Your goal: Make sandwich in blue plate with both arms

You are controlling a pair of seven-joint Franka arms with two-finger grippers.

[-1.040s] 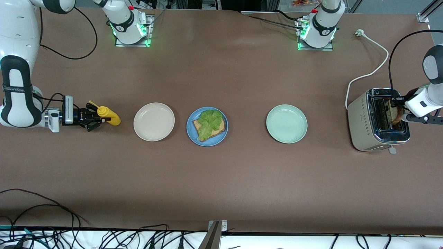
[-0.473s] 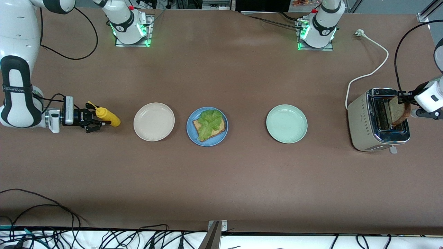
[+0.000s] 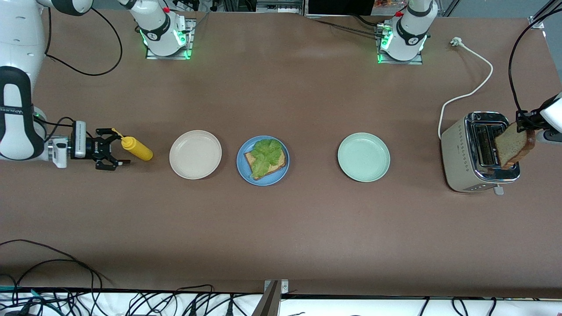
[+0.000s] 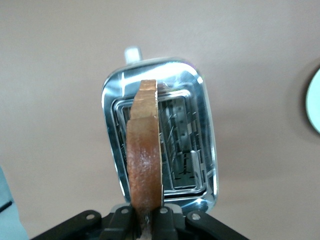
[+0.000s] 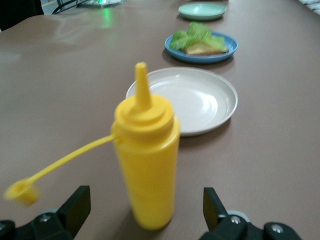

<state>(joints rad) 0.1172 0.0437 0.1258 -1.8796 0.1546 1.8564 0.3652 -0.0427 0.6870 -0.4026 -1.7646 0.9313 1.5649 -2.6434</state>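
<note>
Brown worktop (image 3: 307, 228) carries all. Chrome toaster (image 3: 478, 153) at left arm's end. Blue plate (image 3: 246, 173) mid-worktop holds base bread plus lettuce (image 3: 265, 153).

Toast slice (image 3: 516, 144): light, stiff, crumbly; edge pinch suits it. Left pincer (image 4: 145, 216) clamped on slice edge, over toaster; slice now lifted clear of slot.

Right pincer (image 3: 115, 151) wide apart, backed off yellow bottle (image 3: 137, 148), bottle standing free.

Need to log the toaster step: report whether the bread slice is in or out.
Out: the bread slice hangs above the toaster, pinched by the shut left gripper.
</note>
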